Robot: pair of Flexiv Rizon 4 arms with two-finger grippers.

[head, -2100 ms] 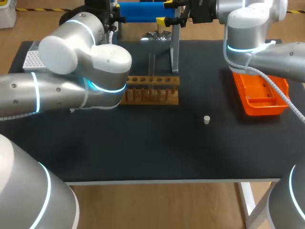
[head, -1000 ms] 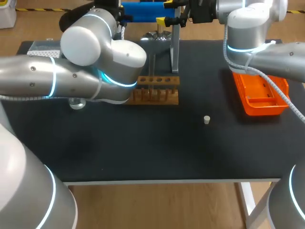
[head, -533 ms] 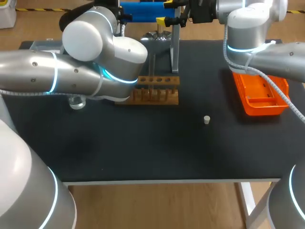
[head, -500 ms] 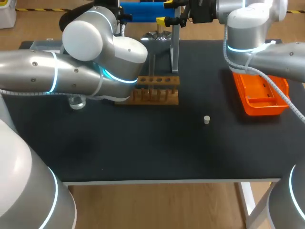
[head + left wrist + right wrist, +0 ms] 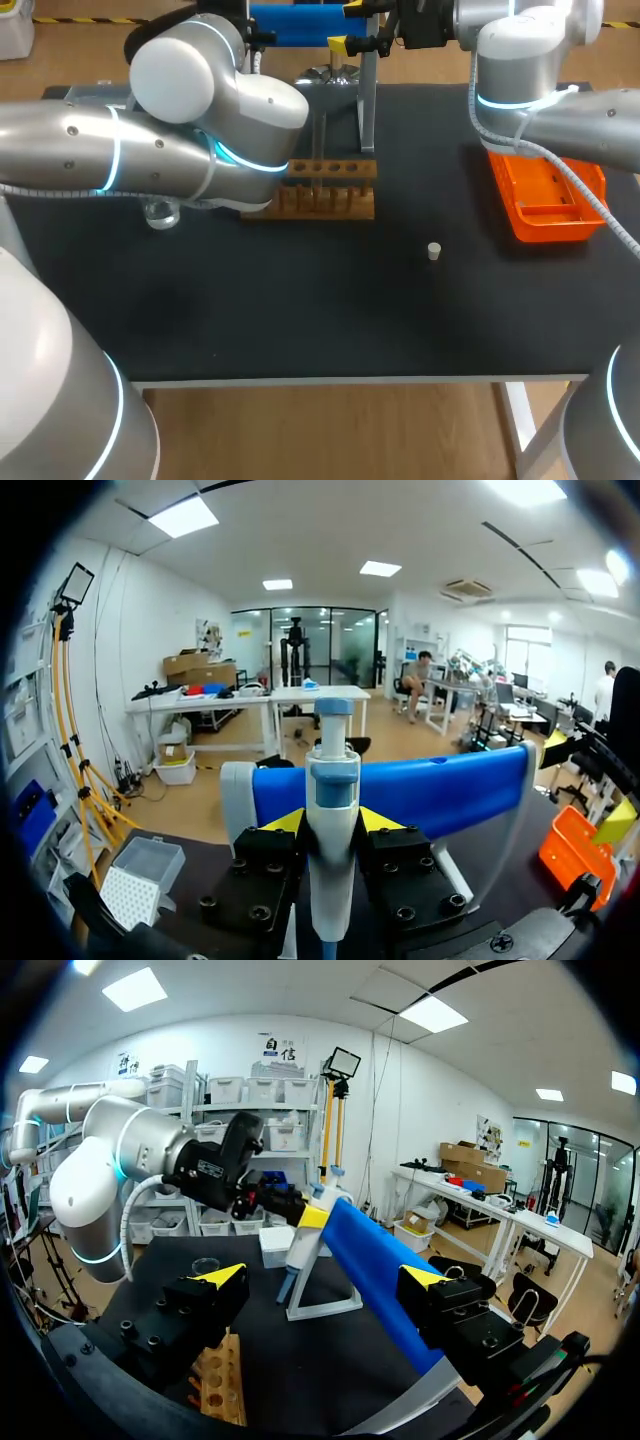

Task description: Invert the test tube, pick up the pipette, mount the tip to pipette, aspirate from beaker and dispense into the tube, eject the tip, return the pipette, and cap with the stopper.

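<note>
White pipette, one, pinched by left tool; right tool spread; one stopper.

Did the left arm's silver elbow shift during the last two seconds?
Yes. The left arm's silver elbow swung right and toward the table's far side, covering more of the brown wooden test tube rack's left end.

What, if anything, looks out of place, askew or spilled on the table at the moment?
Nothing looks spilled or damaged. The only loose item is the small white stopper, which lies by itself on the bare table between the wooden rack and the orange tray. It is probably just waiting there for the capping step.
</note>
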